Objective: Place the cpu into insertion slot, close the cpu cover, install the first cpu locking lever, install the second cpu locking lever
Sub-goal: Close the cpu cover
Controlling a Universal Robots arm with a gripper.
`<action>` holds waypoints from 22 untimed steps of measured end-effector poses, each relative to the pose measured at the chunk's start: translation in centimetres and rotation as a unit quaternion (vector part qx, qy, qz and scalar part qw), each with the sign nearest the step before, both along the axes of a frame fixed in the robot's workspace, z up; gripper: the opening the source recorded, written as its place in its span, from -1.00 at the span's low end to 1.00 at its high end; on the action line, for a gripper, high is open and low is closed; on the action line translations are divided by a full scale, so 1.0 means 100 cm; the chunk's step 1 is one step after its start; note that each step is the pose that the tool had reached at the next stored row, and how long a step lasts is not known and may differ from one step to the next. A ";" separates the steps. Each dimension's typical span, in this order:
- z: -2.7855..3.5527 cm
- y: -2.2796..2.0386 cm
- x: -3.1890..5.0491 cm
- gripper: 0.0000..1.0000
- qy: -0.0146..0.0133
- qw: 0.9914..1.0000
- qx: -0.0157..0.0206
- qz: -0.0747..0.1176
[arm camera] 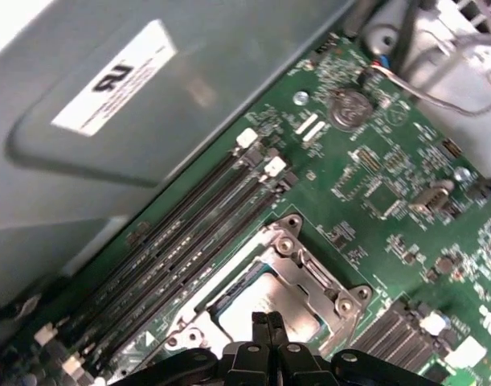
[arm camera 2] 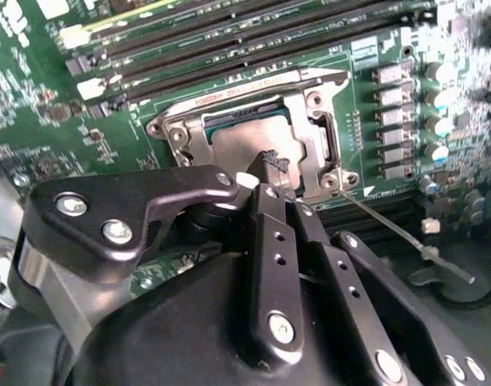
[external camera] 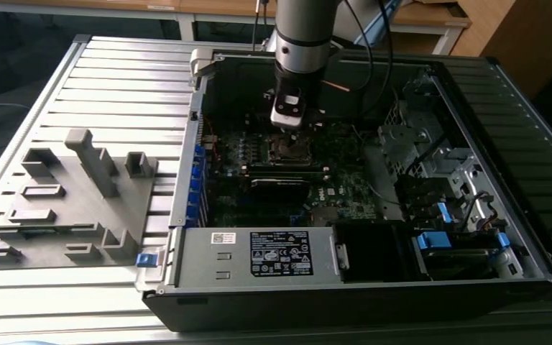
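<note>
The cpu inside the cpu cover, just beneath the fingers

In the exterior view, a computer case is lying open on the bench, taking up the middle and right of the frame. A rack is sitting on the bench at the frame's left, just beside the case. The tool is hanging inside the case at upper middle, above the socket. A box is sitting in the case at lower middle.

In the second wrist view, the chip is lying in the socket under the tool's tip. The cover is lying around the chip, and the memory slots are running alongside.
</note>
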State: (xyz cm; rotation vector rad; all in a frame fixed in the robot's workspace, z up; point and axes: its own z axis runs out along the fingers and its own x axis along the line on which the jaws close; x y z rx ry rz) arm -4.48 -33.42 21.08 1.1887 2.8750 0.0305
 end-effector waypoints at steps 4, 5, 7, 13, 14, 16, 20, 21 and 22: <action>-0.0001 0.0000 0.0000 -0.79 0.000 1.000 0.000 0.018; 0.0000 0.0000 0.0000 -0.79 0.000 1.000 0.000 0.018; 0.0000 0.0000 0.0000 -0.79 0.000 1.000 0.000 0.018; 0.0000 0.0000 0.0000 -0.79 0.000 1.000 0.000 0.021; 0.0000 0.0000 0.0000 -0.79 0.000 1.000 0.000 0.021; 0.0000 0.0000 0.0000 -0.79 0.000 1.000 0.000 0.023; 0.0000 0.0000 0.0000 -0.79 0.000 1.000 0.000 0.024; -0.0001 0.0000 0.0000 -0.79 0.000 1.000 0.000 0.024; 0.0000 0.0000 0.0000 -0.79 0.000 1.000 0.000 0.024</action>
